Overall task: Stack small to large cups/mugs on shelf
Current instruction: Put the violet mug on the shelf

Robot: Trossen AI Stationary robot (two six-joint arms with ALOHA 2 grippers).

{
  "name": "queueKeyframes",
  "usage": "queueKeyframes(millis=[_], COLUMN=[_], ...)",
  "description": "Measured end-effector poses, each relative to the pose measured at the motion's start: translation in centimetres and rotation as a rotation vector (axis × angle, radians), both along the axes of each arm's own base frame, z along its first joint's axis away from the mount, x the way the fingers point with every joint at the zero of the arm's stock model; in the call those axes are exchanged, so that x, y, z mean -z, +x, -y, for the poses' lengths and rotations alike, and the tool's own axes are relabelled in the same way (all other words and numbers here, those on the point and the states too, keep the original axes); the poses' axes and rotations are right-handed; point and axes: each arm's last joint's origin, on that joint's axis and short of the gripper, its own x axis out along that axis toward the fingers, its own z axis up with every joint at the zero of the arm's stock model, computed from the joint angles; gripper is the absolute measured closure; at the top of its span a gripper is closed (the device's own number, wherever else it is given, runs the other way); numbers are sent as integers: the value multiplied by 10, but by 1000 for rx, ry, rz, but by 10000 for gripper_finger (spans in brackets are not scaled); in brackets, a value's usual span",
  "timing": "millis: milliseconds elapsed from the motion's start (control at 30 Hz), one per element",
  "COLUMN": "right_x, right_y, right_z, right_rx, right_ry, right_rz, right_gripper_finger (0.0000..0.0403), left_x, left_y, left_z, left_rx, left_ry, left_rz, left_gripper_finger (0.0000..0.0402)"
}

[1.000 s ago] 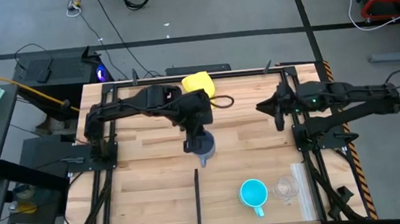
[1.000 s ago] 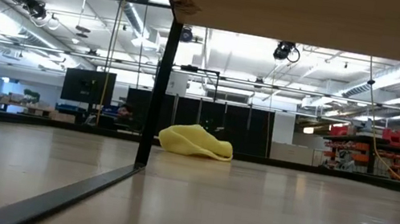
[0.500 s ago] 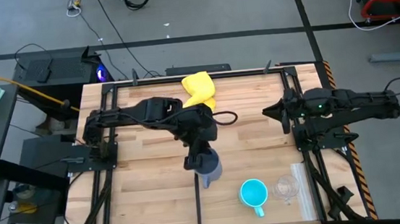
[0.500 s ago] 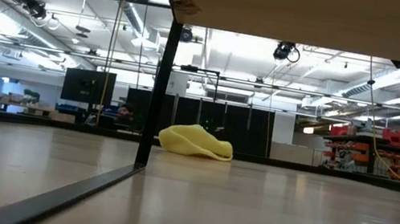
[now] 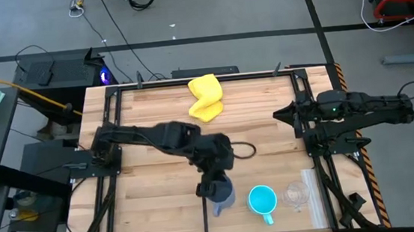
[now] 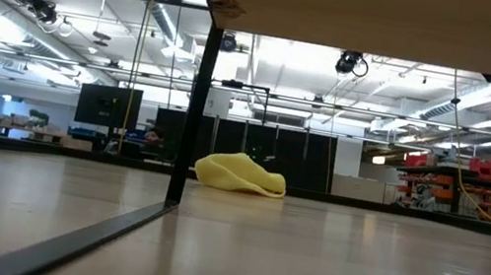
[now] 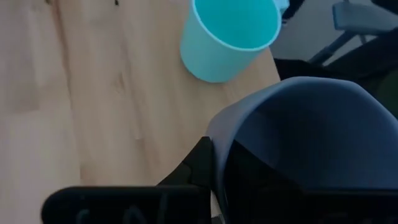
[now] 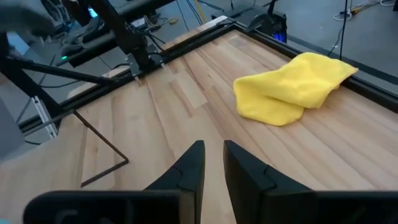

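Note:
My left gripper (image 5: 214, 181) is stretched out toward the table's near edge and is shut on the grey-blue handled mug (image 5: 222, 194), which fills the left wrist view (image 7: 311, 143). The bright cyan mug (image 5: 262, 200) stands upright just right of it and also shows in the left wrist view (image 7: 230, 37). The small clear cup (image 5: 296, 194) stands right of the cyan mug. My right gripper (image 5: 277, 114) waits near the table's right side with its fingers close together (image 8: 212, 155). The low view shows none of the cups. My left gripper holds the grey-blue mug by its rim wall (image 7: 217, 155), on the side facing the arm. One finger (image 7: 261, 180) is inside the mug and the other (image 7: 196, 165) is outside, coming from above. The mug stays upright with its mouth up; its base is well clear of the table.
A yellow cloth (image 5: 206, 97) lies near the far edge, seen also from the right wrist (image 8: 292, 87). A thin dark shelf rail (image 5: 204, 206) runs along the table just left of the held mug. In the low view the shelf's post (image 6: 197, 99) carries a wooden board (image 6: 395, 18).
My left gripper has carried the grey-blue mug from the middle of the table toward the near edge and a little to the right, ending close beside the cyan mug. The mug has stayed upright in the hold. The yellow cloth, once partly covered by the arm, now shows whole.

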Motion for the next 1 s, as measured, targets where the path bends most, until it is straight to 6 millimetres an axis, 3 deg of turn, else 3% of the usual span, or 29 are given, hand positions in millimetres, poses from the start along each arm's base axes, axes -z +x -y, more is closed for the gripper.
queueKeyframes(millis=[133, 400, 1000], right_x=[1, 2, 3], right_y=[1, 4, 8], right_z=[0, 0, 0], right_rx=[0, -1, -6], right_ry=[-1, -4, -15], right_rz=[-8, -22, -47], right_gripper_finger=[337, 337, 337], left_x=[19, 38, 40], left_y=[12, 25, 24], left_z=[9, 13, 20], left_rx=[18, 17, 7], left_ry=[8, 14, 52], left_rz=[-41, -71, -63], left_gripper_finger=[375, 375, 375])
